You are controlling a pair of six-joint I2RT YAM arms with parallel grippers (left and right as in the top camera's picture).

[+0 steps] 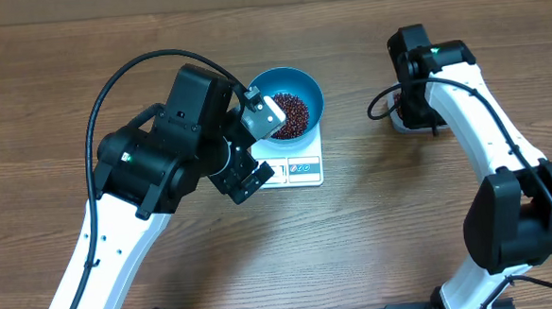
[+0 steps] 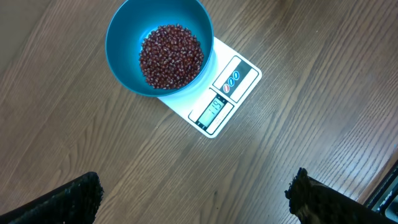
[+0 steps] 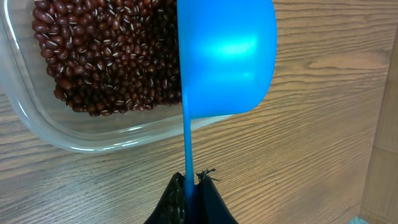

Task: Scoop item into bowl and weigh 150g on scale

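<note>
Beans (image 1: 290, 114) in the blue bowl (image 1: 306, 83) on the scale (image 1: 303, 168); left claw (image 1: 257, 148) wide apart, right claw (image 3: 189, 190) clamped on the scoop (image 3: 227, 56).
Overhead: bowl and scale just beside the left claw; left wrist: bowl sits on the scale, ahead between the spread fingertips (image 2: 71, 199), display facing them; right wrist: scoop handle pinched, its cup ahead over the clear tub (image 3: 74, 134) rim, more beans inside.

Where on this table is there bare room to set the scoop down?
Bare wood lies between the scale with its bowl and the right arm, and in front of the scale toward the near edge. Crowded: the scale's left side, under the left arm, and the bean tub under the right claw holding the scoop.
</note>
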